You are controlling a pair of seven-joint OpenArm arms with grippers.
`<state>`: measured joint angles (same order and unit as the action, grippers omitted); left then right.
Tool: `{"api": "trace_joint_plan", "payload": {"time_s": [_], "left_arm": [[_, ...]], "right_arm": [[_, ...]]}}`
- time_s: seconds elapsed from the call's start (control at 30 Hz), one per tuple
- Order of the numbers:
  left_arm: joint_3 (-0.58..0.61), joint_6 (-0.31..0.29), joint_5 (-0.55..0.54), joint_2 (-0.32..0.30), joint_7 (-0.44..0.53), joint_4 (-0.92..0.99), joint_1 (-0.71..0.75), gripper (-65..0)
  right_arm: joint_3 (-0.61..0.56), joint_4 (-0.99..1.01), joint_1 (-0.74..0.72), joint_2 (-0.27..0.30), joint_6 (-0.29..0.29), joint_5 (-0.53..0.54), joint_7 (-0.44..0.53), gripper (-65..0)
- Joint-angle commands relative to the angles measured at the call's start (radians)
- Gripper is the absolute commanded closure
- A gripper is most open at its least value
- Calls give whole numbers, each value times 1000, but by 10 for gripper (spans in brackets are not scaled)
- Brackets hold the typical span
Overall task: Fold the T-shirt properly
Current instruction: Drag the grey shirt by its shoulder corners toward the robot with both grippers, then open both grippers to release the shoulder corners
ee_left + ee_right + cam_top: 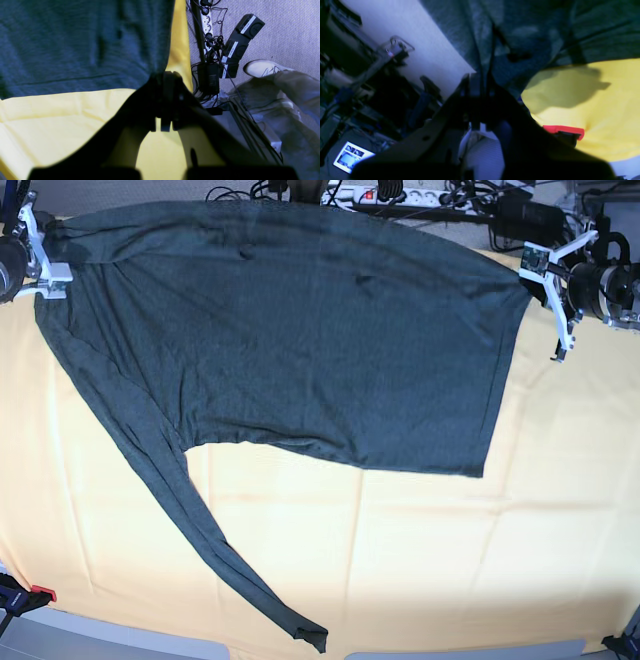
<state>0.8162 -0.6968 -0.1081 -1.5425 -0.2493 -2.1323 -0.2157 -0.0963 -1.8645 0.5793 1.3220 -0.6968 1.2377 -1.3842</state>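
At the far table (560, 510) corners, both jaws are pinched on the T-shirt (300, 330): left gripper (535, 275), right gripper (45, 275).

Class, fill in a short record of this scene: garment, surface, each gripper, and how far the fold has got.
garment: T-shirt, dark grey, spread out, one long sleeve trailing toward the near edge
surface: yellow tablecloth
left gripper: shut on the shirt's corner
right gripper: shut on the opposite corner
fold: not yet made
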Motion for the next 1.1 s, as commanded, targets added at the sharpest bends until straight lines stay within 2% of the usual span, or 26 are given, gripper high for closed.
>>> {"api": "trace_joint_plan", "payload": {"time_s": [0.0, 0.13, 0.37, 0.67, 0.7, 0.77, 0.8, 0.83, 0.87, 1.0, 1.07], "left_arm": [[-12, -1, -5, -11, 10, -6, -9, 0], [-12, -1, -17, -11, 11, -6, 8, 0], [-12, -1, 8, -11, 13, -6, 124, 0], [-12, -1, 70, -11, 14, -6, 97, 0], [-12, -1, 70, -11, 14, -6, 93, -22], [-12, -1, 70, -11, 13, -6, 87, -186], [-12, -1, 70, -11, 10, -6, 86, -264], [-12, -1, 69, -11, 9, -6, 85, -319], [-12, -1, 66, -11, 6, -6, 85, -339], [-12, -1, 66, -11, -23, -15, 84, -338], [-12, -1, 60, -11, -44, -18, 77, -338]], "right_arm": [[13, -6, -6, 27, -1, -1, -12, 0], [13, -6, -6, 27, -1, -1, -12, 0], [13, -7, -6, 27, -1, -2, -12, 0], [13, -15, -6, 28, -1, -4, -12, -2], [13, -15, -6, 27, -1, -2, -12, -74], [13, -15, -6, 28, -1, 21, -12, -245], [13, -15, -7, 28, -1, 40, -12, -313], [13, -15, -11, 28, -1, 64, -12, -347], [13, -15, -16, 28, -1, 96, -12, -351], [13, -15, -58, 58, -1, 226, -12, -349], [13, -15, -96, 79, -1, 246, -12, -349]]}}
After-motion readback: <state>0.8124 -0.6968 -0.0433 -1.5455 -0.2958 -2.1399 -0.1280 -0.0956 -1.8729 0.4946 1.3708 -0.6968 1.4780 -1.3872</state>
